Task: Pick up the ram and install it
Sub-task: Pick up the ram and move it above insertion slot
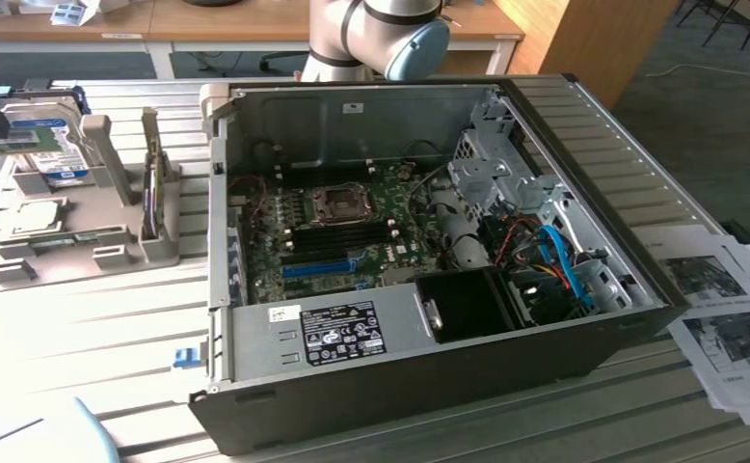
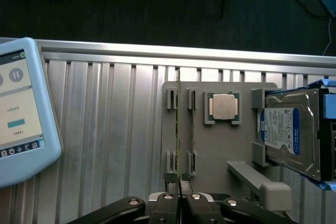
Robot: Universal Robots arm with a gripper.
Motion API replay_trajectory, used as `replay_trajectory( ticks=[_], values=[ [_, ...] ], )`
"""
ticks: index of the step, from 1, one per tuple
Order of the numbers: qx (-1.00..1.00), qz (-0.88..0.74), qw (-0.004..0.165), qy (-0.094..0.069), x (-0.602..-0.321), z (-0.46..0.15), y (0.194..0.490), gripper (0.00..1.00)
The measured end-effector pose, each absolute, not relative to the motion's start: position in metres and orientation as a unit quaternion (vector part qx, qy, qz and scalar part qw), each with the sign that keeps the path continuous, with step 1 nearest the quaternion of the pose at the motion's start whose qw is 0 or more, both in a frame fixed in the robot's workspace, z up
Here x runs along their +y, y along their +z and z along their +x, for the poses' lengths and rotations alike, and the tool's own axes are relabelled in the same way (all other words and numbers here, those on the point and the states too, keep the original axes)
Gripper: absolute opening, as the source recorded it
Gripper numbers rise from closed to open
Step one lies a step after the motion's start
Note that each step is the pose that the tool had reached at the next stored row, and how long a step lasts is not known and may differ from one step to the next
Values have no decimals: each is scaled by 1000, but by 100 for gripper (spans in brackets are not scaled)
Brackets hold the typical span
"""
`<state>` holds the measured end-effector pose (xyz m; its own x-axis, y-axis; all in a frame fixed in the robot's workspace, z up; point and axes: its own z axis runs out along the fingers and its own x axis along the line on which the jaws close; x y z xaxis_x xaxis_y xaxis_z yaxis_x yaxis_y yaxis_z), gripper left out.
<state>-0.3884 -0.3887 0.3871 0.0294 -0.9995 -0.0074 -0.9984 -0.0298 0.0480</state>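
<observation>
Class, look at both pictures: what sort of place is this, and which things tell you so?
Likely a robotics lab set up for computer assembly: an open PC case lies on a slatted metal table by a robot arm, and a holder keeps a ram and hard drive ready.

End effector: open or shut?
Shut on the RAM stick: in the wrist view the end effector pinches the thin green board's end.
</observation>
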Motion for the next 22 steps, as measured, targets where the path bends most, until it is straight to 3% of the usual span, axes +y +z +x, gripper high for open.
replay_trajectory(
  ticks=[22],
  values=[
    [-696, 717, 14, -20, -389, -388, 400, 11]
  ],
)
